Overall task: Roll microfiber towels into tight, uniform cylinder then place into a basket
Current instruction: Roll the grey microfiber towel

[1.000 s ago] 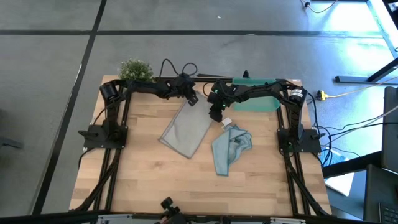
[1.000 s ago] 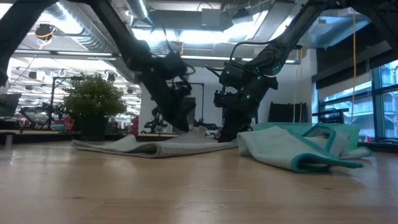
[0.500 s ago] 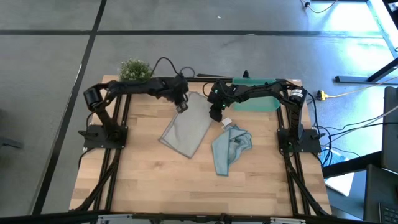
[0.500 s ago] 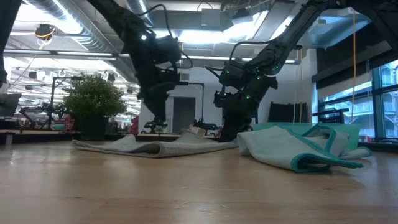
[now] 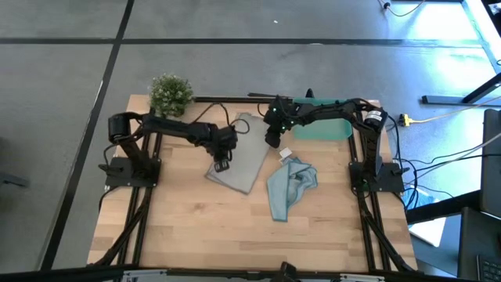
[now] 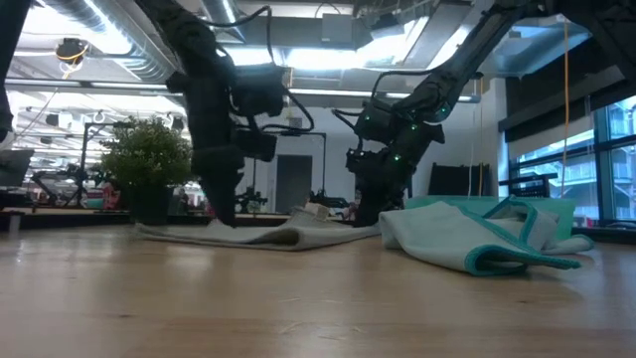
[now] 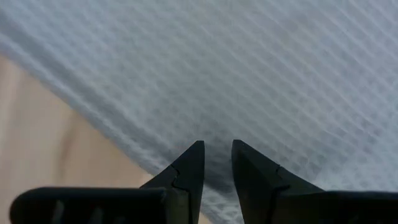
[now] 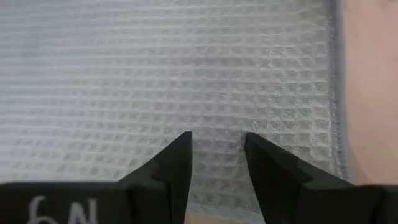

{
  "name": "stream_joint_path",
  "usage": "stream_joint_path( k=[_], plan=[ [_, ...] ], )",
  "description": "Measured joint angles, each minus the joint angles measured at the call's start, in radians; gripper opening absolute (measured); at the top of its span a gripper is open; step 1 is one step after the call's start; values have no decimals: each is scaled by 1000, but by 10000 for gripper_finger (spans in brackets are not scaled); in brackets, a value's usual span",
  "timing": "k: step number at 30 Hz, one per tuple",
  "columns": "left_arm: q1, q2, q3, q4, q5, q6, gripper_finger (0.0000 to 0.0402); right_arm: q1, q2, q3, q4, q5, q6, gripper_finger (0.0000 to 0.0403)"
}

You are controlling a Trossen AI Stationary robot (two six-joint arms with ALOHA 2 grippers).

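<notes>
Towel (image 5: 239, 153) beneath both tools.

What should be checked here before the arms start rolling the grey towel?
1. Grey towel lies spread on the table: ok, though its edge looks slightly folded in the low view.
2. Left gripper is over the towel near its edge, fingers a little apart, nothing between them: ok.
3. Right gripper is over the towel's opposite end, near an edge, open: ok.
4. Either gripper actually touching the cloth: cannot tell.
5. Light blue towel is out of the way: ok; it lies crumpled beside the grey one, apart from it.
6. Basket is free to receive a roll: cannot tell; the right arm covers much of it.
</notes>
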Motion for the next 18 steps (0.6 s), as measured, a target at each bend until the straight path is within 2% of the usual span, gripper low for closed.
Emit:
stream_joint_path(
  k=[6,12,15,18],
  plan=[
    [-34,-5,-51,40,-13,-79,78,1,0,78,-33,-171,-23,150],
    [-41,-4,-55,51,-10,-134,78,74,0,120,-161,-387,-88,150],
    [-41,-4,-55,55,-8,-146,78,135,0,120,-239,-349,-175,150],
    [-42,-3,-55,56,-7,-150,78,186,0,120,-241,-213,-211,150]
  ],
)
